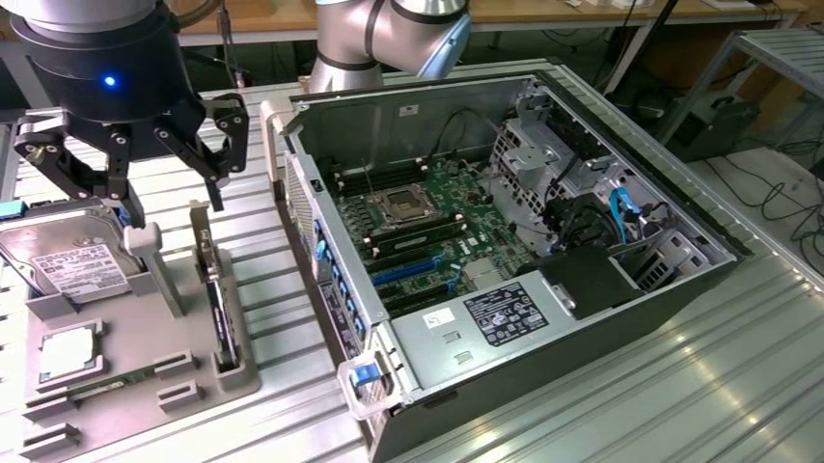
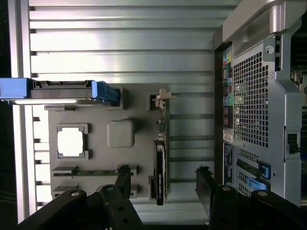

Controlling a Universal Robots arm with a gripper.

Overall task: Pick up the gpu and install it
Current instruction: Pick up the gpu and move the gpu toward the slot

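Exterior view: the gripper [image 1: 174,198] is hanging spread wide over the tray [image 1: 154,333]. The gpu [image 1: 222,313] is standing on edge in its slot at five o'clock from it, and the open case [image 1: 386,125] is lying at three o'clock. Wrist view: the spread fingers [image 2: 123,182] are above the gpu [image 2: 159,167] without touching it.

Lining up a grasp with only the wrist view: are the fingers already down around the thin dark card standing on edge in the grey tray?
Observer: No. The open fingers hang above the grey plastic tray, clear of the thin dark gpu card.
Operator: Is the dark metal computer case open?
Observer: Yes. It lies on its side, panel off, green motherboard exposed.
Operator: Anything in its blue slots?
Observer: The long blue slots look empty.
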